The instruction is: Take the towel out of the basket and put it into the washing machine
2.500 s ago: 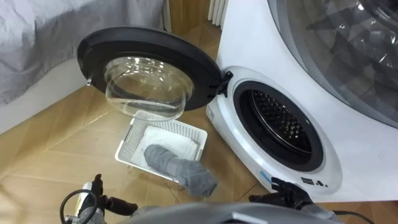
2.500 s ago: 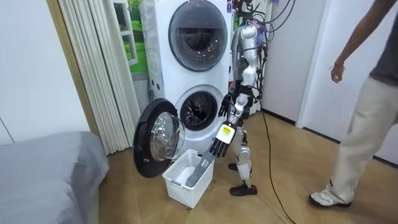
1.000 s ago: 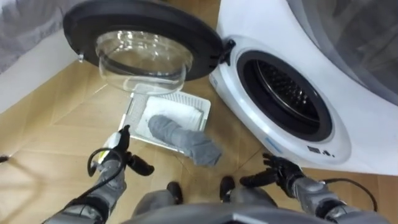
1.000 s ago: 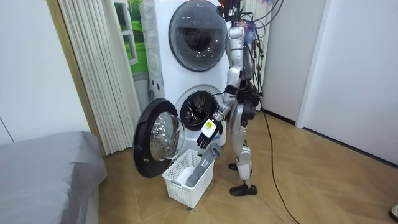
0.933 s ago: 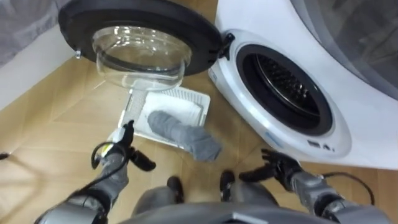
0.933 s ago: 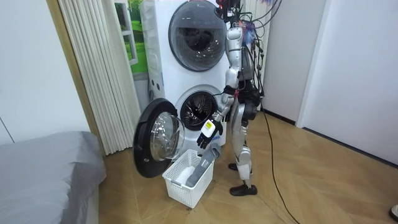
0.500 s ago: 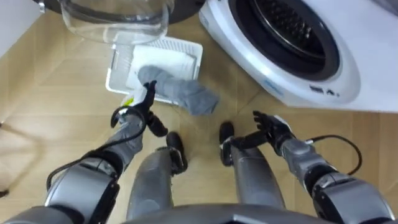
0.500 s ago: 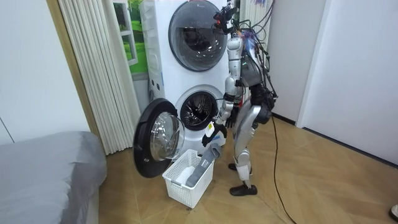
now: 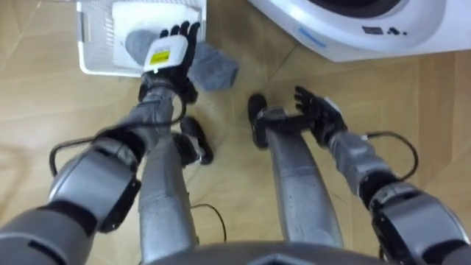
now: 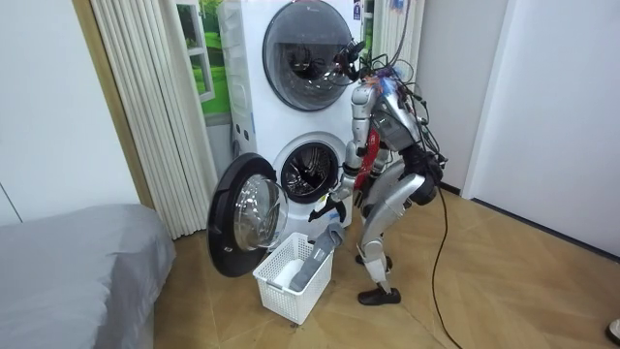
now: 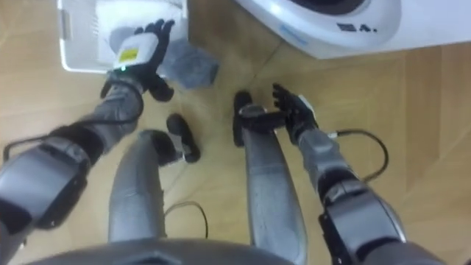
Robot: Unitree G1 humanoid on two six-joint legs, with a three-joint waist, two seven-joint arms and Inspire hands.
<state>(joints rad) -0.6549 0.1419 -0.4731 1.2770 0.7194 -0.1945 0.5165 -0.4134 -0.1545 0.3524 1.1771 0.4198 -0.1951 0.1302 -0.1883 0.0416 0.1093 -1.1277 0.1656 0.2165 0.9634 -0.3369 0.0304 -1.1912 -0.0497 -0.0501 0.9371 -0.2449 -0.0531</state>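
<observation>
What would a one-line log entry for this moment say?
stance: bent over before open white washing machine | left hand: open, above grey cloth towel draped on white plastic basket | right hand: open, idle

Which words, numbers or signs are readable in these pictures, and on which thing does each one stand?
On the left hand: the yellow label on its back carries print, too small to read.
On the washing machine: the dark marks on its white front are too blurred to read.
On the laundry basket and the grey towel: no text seen.
</observation>
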